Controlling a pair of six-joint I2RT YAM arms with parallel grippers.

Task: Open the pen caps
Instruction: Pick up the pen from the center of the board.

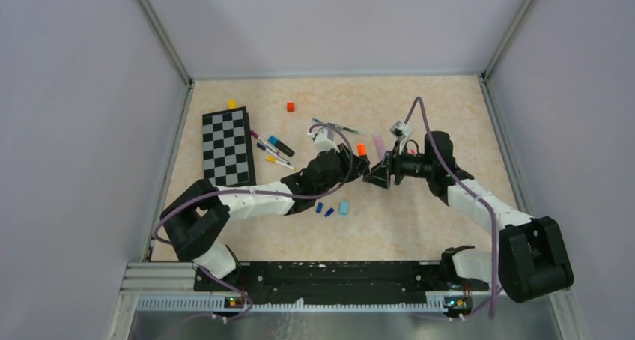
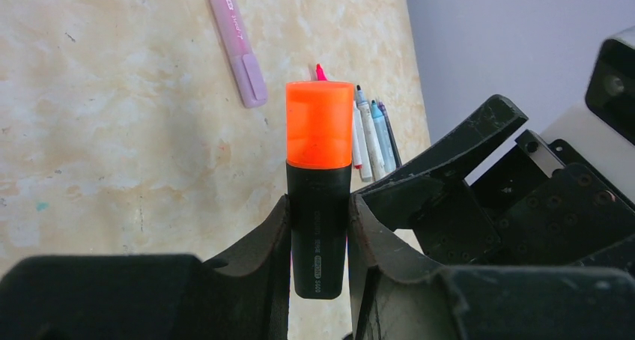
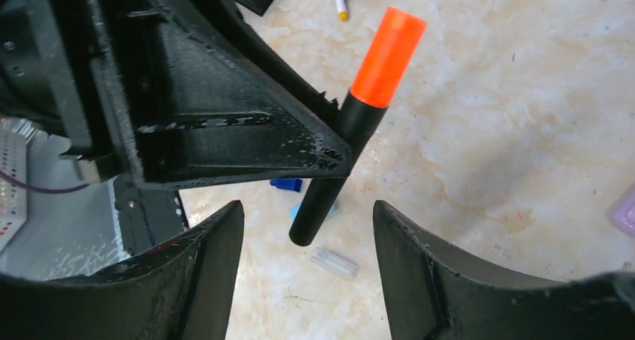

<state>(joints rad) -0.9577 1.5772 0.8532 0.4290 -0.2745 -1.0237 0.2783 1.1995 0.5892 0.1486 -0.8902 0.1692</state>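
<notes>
From above, the left gripper [image 1: 353, 160] sits near the middle of the table [image 1: 434, 115], clamped on a highlighter [image 2: 320, 239] whose orange cap [image 1: 362, 150] points toward the far side. The right gripper [image 1: 374, 175] faces it from the right, its tips just beside the left one. Loose blue caps [image 1: 324, 209] lie near the left arm, on its near side. Farther left, several pens [image 1: 271, 149] lie beside a checkerboard [image 1: 227, 147], with a yellow cube [image 1: 231, 104] and a red cube [image 1: 290, 106] beyond it. A pink highlighter [image 1: 379, 144] lies just past the two grippers.

From the left wrist, both fingers [image 2: 273, 239] press the black barrel from either side – a firm grip around the middle of the barrel, the cap on and standing clear above the fingertips. Past the cap lie the pink highlighter, capped, and a small bunch of thin pens. The right gripper's black body fills the right of this view.

From the right wrist, its own fingers [image 3: 423, 261] stand well apart. The barrel's bare lower end hangs between them in this view, touching neither – nothing is gripped. The left gripper's finger crosses the barrel at mid-length; the orange cap slants up to the right above it. On the table below lie a blue cap and a clear cap [image 3: 335, 263].
</notes>
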